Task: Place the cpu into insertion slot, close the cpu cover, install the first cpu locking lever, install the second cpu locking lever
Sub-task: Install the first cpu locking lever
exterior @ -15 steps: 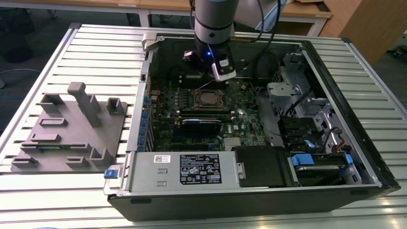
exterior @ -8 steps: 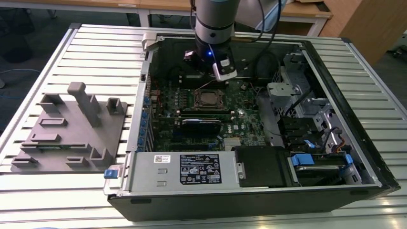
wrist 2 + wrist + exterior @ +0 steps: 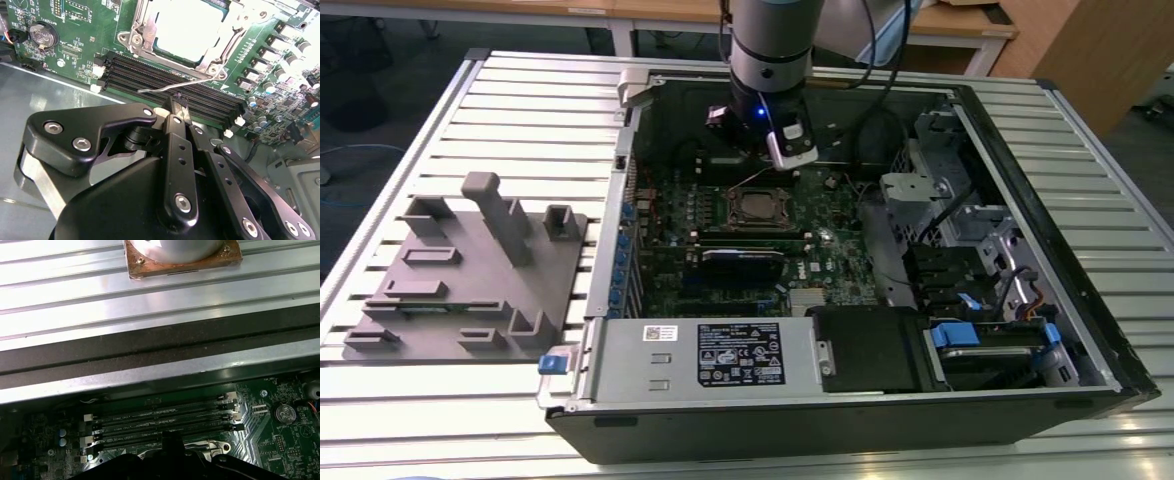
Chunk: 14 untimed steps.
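End effector [image 3: 179, 107] pinched together, tips just beside locking lever [image 3: 160, 89]; arm [image 3: 774, 40] upright over closed cpu cover [image 3: 144, 27].

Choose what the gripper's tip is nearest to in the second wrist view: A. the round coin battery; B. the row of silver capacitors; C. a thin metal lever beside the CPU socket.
C: in the second wrist view the gripper sits right at the thin metal lever, which juts out over the memory slots.
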{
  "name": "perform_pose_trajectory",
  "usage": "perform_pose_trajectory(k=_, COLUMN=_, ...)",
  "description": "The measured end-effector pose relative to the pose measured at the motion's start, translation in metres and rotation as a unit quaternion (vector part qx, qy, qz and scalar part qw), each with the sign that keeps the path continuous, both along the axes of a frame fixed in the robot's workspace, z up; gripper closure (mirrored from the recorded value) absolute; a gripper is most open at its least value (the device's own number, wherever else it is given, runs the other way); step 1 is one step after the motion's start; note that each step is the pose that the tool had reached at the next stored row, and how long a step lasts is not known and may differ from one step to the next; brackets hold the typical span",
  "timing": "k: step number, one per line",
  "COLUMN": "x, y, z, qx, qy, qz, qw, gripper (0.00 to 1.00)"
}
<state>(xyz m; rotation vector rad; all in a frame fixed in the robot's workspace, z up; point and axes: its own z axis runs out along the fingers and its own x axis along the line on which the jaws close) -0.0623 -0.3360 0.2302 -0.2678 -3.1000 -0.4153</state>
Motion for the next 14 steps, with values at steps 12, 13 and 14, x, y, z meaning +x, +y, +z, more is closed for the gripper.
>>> perform_pose_trajectory(k=12, x=0.0, y=0.0, z=-0.0123, qx=0.0, qy=-0.0052, qz=0.0, qw=0.99999, gripper=0.89)
perform_pose_trajectory(k=13, x=0.0, y=0.0, z=-0.015, qx=0.0, qy=-0.0057, qz=0.0, qw=0.99998, gripper=0.89)
perform_pose_trajectory(k=14, x=0.0, y=0.0, z=-0.0151, qx=0.0, qy=-0.0057, qz=0.0, qw=0.99998, gripper=0.89)
